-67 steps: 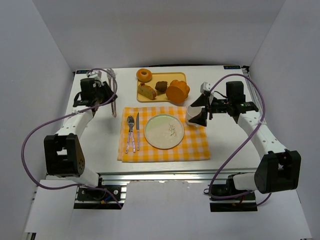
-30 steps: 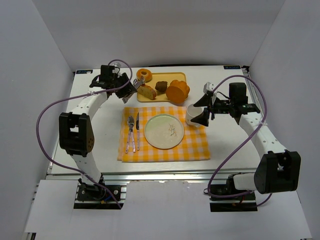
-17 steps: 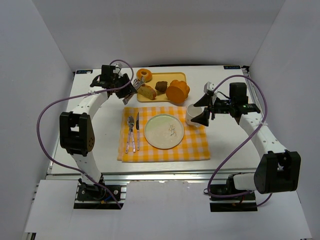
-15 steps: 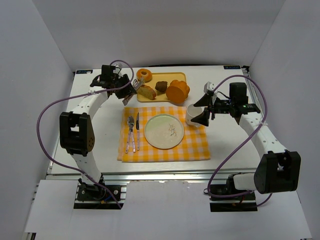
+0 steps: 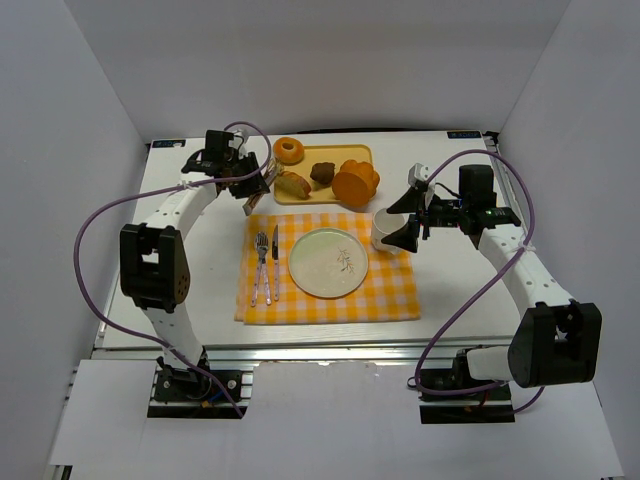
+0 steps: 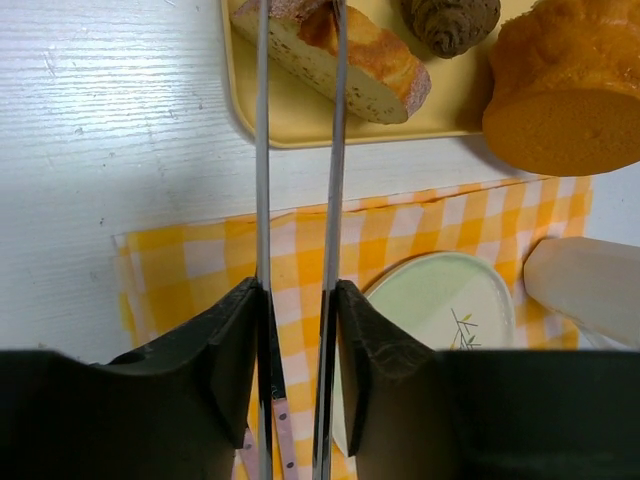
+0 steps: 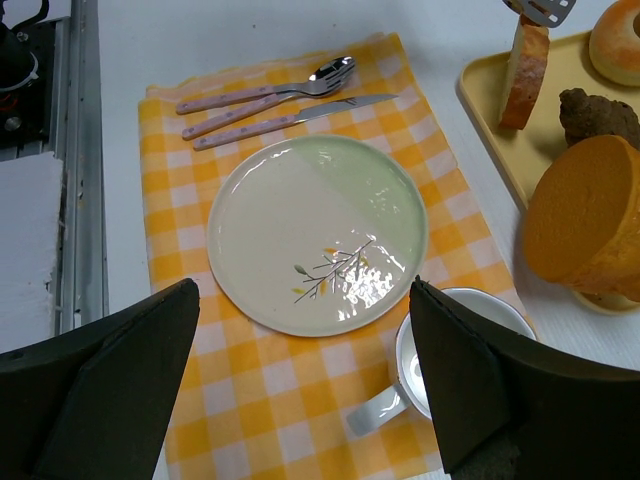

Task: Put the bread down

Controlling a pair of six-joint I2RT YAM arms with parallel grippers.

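Currently, the left gripper (image 6: 297, 305) clamps tongs (image 6: 262, 180) pinching the bread slice (image 6: 360, 65) end-on at the yellow tray (image 6: 290, 122); this shallow bite risks slippage.

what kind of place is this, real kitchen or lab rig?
Probably a lab rig staged as a place setting: white enclosure walls, checked placemat with plate and cutlery, yellow tray beneath the bread slice.

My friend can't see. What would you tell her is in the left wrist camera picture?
The left gripper holds metal tongs whose two arms reach either side of a bread slice on a yellow tray. Nearer lie a yellow checked cloth and a pale green plate.
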